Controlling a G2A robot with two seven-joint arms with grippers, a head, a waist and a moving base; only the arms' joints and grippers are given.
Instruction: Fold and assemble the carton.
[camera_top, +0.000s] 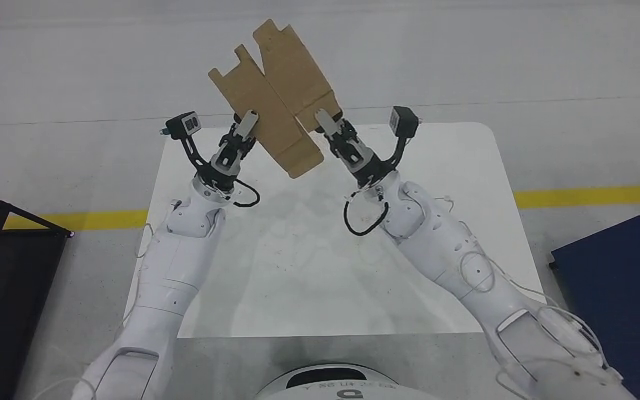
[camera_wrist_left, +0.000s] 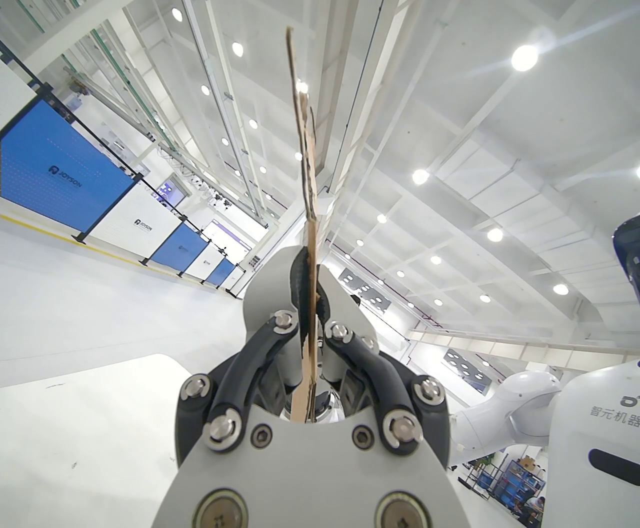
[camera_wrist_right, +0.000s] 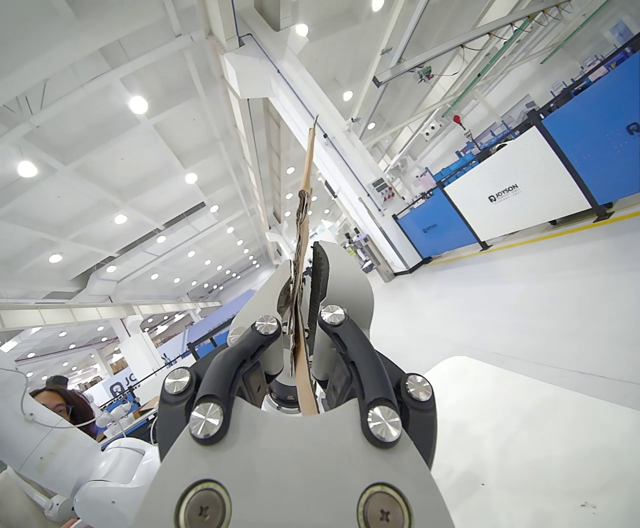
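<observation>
A flat, unfolded brown carton (camera_top: 280, 95) is held up in the air over the far edge of the white table (camera_top: 330, 270), tilted away from me. My left gripper (camera_top: 245, 128) is shut on its lower left edge, and my right gripper (camera_top: 328, 124) is slightly open around its lower right edge. From the left wrist the carton (camera_wrist_left: 309, 210) appears edge-on as a thin strip, pinched between the black pads (camera_wrist_left: 299, 280) of the left gripper (camera_wrist_left: 310, 285). Seen from the right wrist, the carton (camera_wrist_right: 306, 210) is also edge-on, standing between the fingers (camera_wrist_right: 320, 280) of the right gripper (camera_wrist_right: 302, 280).
A yellow floor line (camera_top: 580, 196) runs out from under the table on both sides. A dark blue object (camera_top: 600, 280) stands to the right of the table and a black frame (camera_top: 25, 260) to the left.
</observation>
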